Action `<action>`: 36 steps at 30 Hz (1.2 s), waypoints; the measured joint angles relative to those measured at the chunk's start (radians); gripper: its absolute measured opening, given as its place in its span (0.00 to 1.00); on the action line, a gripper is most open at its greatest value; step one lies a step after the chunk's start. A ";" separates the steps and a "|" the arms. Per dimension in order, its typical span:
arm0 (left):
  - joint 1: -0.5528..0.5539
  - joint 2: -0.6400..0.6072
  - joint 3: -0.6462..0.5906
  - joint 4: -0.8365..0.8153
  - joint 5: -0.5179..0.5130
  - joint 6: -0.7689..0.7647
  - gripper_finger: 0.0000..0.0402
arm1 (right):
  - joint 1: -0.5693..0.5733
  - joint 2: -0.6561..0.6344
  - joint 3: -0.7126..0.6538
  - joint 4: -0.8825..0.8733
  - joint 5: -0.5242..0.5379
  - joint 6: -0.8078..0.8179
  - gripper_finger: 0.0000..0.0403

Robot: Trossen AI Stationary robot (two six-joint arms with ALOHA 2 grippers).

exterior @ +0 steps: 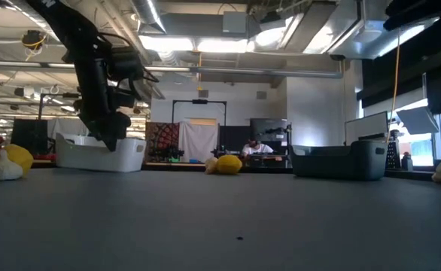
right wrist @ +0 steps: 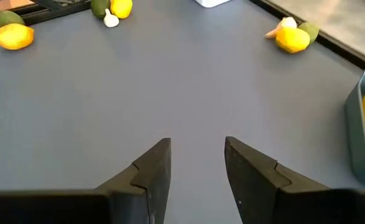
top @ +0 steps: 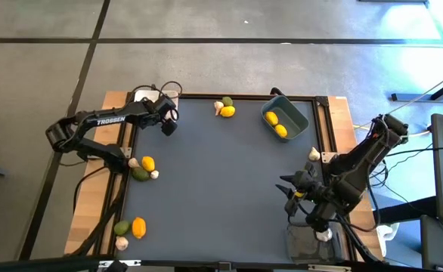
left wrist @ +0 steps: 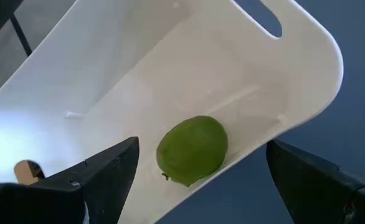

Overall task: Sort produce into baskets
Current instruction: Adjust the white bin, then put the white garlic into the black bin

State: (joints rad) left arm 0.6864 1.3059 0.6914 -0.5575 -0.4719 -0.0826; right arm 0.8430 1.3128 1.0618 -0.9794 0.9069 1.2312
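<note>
A: From above, why did the left gripper [top: 168,121] hang by the white basket [top: 143,96]?
B: Its wrist view showed fingers spread, released, with 1 lime [left wrist: 191,150] lying inside — likely just dropped.
A: And the right gripper [right wrist: 197,163]?
B: Moving empty, fingers apart, near the table's edge; 2 lemons [top: 276,124] sat in the blue basket [top: 300,118].

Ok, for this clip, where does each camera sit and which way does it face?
High: overhead, straight down; both arms, table.
Low: table height, looking across into the room; left arm above the white basket.
Left wrist: down into the white basket at a green fruit; own open fingers.
Right wrist: across the table; own open fingers.
Shared: blue basket in high, low, right wrist.
</note>
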 joint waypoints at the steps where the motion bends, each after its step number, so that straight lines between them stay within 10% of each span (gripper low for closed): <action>1: -0.004 -0.003 0.000 0.000 0.008 0.001 0.86 | -0.008 0.000 0.000 0.001 0.000 -0.007 0.38; 18: -0.176 -0.163 0.091 0.032 0.215 -0.149 0.86 | -0.072 0.005 0.000 0.041 0.102 -0.085 0.38; 36: -0.327 0.002 0.090 0.286 0.251 -0.323 0.86 | -0.094 0.087 0.000 0.050 0.212 -0.088 0.38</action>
State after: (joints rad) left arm 0.3596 1.3081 0.7815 -0.2714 -0.2207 -0.4053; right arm 0.7494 1.4003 1.0618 -0.9298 1.1185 1.1435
